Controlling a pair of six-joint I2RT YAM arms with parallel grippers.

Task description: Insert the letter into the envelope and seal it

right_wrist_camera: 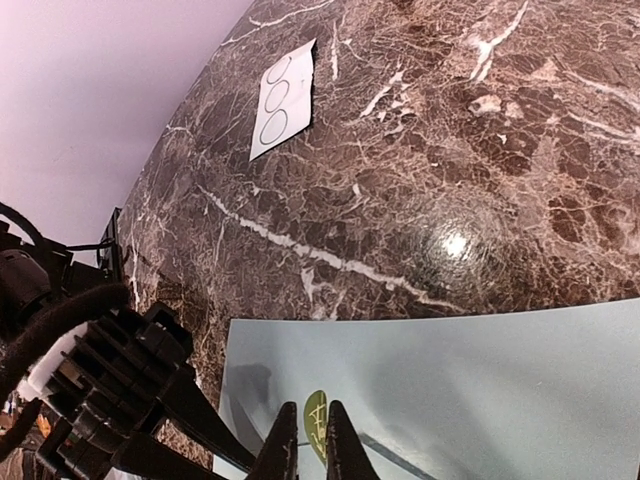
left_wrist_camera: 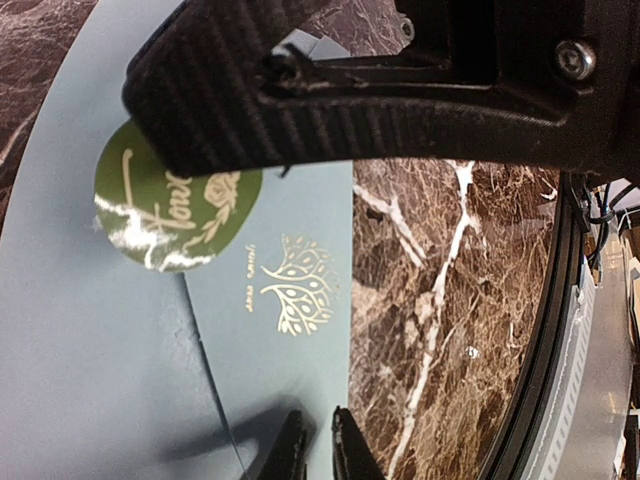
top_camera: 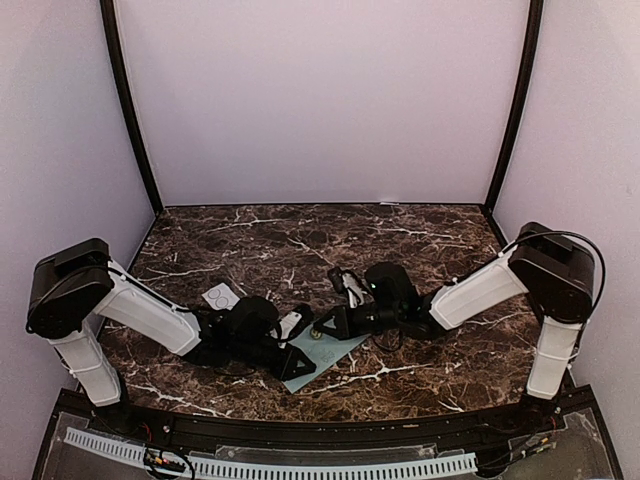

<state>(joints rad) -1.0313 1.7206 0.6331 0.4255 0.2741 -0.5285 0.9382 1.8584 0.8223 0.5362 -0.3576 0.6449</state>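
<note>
Now, near edge of the worktop (top_camera: pixel 400 385): the envelope (top_camera: pixel 330 358) lies flat and slanted here, flap folded down, between the two arms.
Letter: not visible anywhere; I judge it is already inside the envelope.
Left fingers (left_wrist_camera: pixel 288 450): clenched nearly together, grasping nothing, tips low over the near part of the envelope; whether they touch the paper I cannot tell.
Gold tree print (left_wrist_camera: pixel 300 285): on the envelope body, just beside the flap edge.
Green sticker (left_wrist_camera: pixel 172 215): round and glossy, held above the envelope, not yet stuck on.
Right fingers (right_wrist_camera: pixel 283 445): also drawn close together, holding the sticker between their tips, over the envelope.
White strip (right_wrist_camera: pixel 283 98): shows three circles, farther back, well apart from the envelope.
Step in hand: I judge it is the sealing, almost finished.
Risk one: if the sticker clings to the right fingers when they lift, it may peel off and the flap may open.
Risk two: sideways pressing may drag the light envelope over the smooth marble, because nothing clamps it.
Risk three: both pairs of fingers work very near each other, so a small wrong move can make them collide.
</note>
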